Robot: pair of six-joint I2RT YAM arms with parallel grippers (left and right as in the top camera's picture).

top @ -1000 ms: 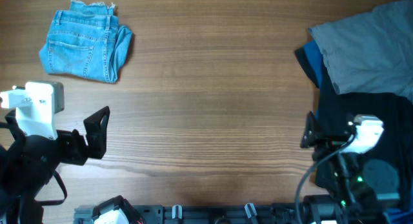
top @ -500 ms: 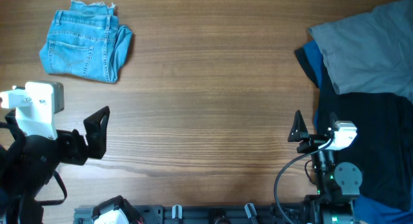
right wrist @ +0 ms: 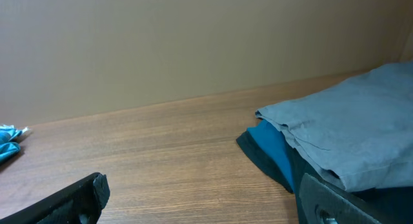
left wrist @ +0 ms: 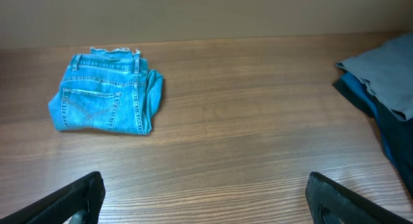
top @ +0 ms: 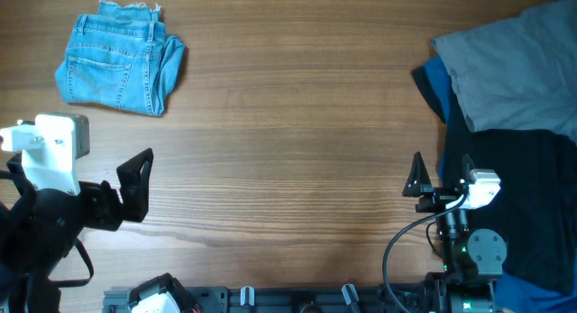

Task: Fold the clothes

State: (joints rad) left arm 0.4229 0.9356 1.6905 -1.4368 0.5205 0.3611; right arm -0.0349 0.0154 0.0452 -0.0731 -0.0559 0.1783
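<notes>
The light blue jeans (top: 119, 63) lie folded into a compact bundle at the table's far left, back pocket up and a frayed hem at the far edge. They show in the left wrist view (left wrist: 106, 100), and as a sliver at the left edge of the right wrist view (right wrist: 8, 143). My left gripper (top: 137, 185) is open and empty near the front left, well short of the jeans; its fingers frame bare wood (left wrist: 206, 201). My right gripper (top: 440, 179) is open and empty at the front right, its fingers wide apart (right wrist: 203, 201).
A pile of other clothes fills the right side: a grey garment (top: 514, 69) on top, a blue one (top: 437, 89) under it, and a black one (top: 518, 173) nearer the front, right beside my right gripper. The wooden table (top: 288, 124) lies between the arms.
My right arm has come down and shifted slightly left off the black garment, then settled. The left arm and the jeans have not moved.
</notes>
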